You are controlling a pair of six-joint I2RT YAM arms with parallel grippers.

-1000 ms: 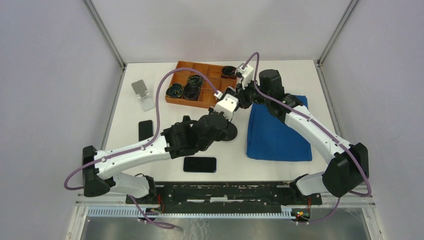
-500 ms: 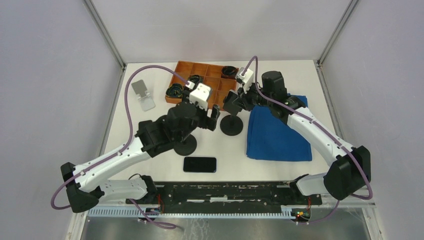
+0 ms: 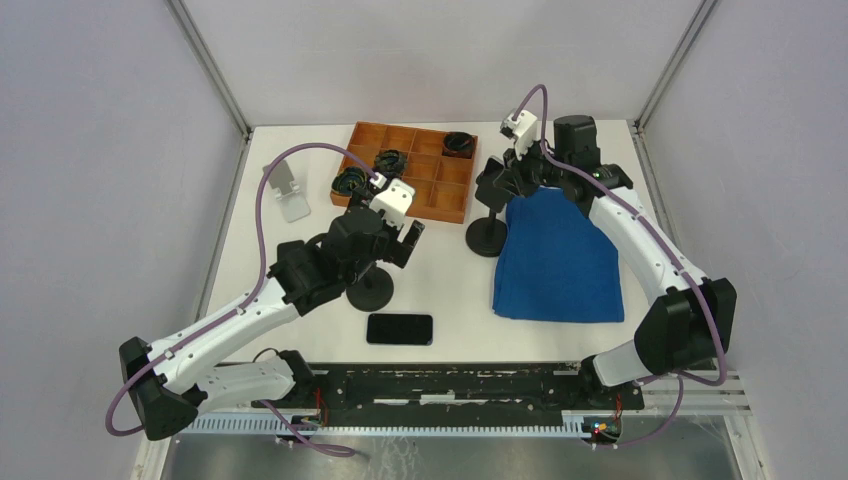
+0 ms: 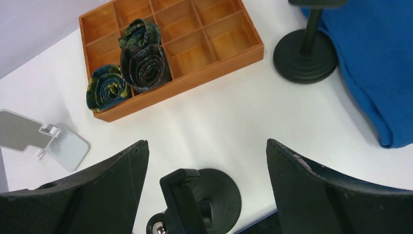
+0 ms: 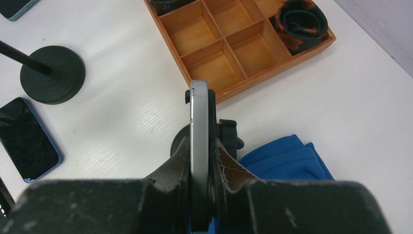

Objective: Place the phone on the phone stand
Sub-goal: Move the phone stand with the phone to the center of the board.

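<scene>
Right fingers (image 5: 176, 165) clamp a silver-edged phone (image 5: 198, 141), held on edge at the head of the black phone stand (image 3: 487, 238). Left fingers (image 4: 107, 180) are spread wide and empty above a second stand (image 4: 216, 195).

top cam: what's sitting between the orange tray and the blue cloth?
The round base of a black stand, nearer the blue cloth than the orange tray. Shows in top and left wrist views.

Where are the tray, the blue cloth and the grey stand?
tray (image 3: 445, 196), top view, an empty compartment's floor.
cloth (image 3: 555, 265), top view, its middle.
grey stand (image 3: 293, 207), top view, its flat base plate.
</scene>
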